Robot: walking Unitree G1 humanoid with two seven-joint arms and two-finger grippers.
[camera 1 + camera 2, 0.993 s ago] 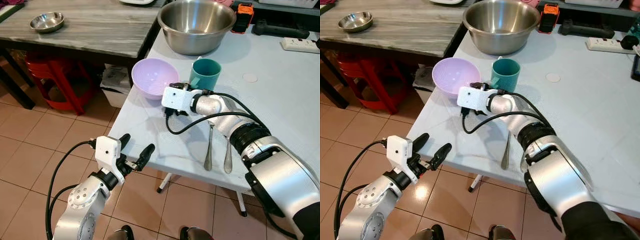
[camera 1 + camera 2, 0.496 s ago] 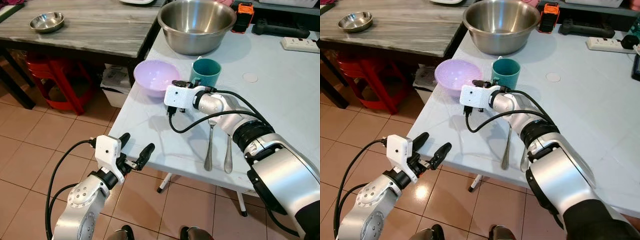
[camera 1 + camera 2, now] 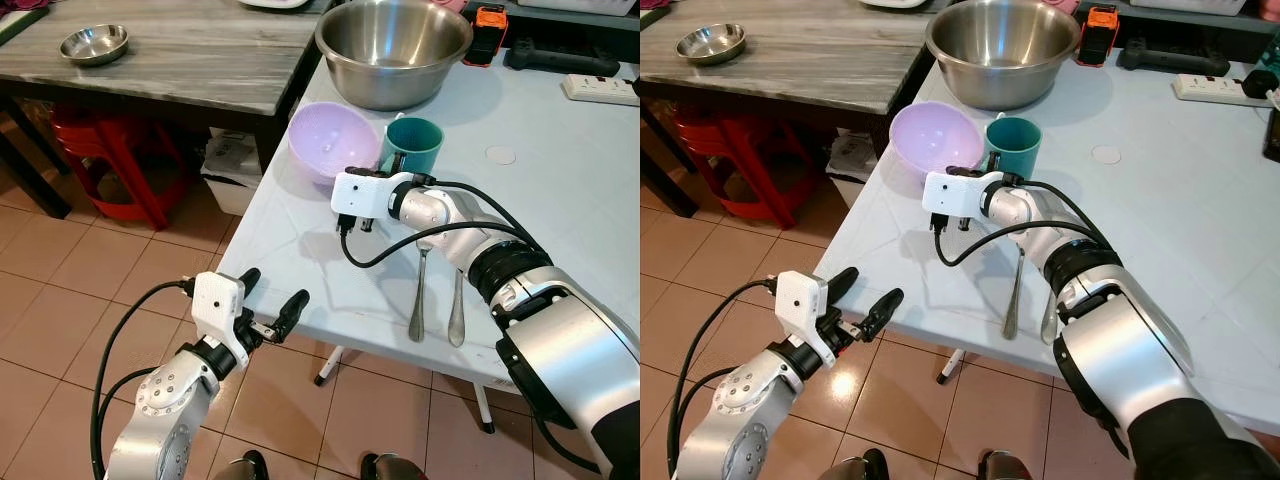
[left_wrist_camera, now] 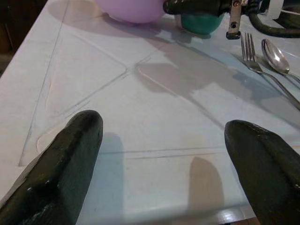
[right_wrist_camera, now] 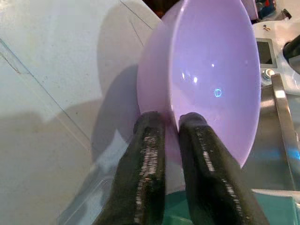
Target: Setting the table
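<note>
Right gripper (image 5: 171, 123): fingers pinched on the purple bowl's (image 3: 330, 140) rim, one inside, one outside.
Bowl: tilted, raised at the table (image 3: 560, 200) edge, just beside the teal cup (image 3: 413, 146); empty.
Advice: level it before setting down; clear the cup, fork (image 3: 419, 290) and spoon (image 3: 456, 310).
Steel bowl (image 3: 392, 50): looks empty.
Left gripper (image 3: 268, 300): fingers apart, empty, below the table edge.

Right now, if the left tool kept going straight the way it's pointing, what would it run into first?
Probably nothing at once: the left tool, open, points low across the bare white table. Farther along that line stand the purple bowl, held by the right tool, and the teal cup. Depth is unclear.
</note>
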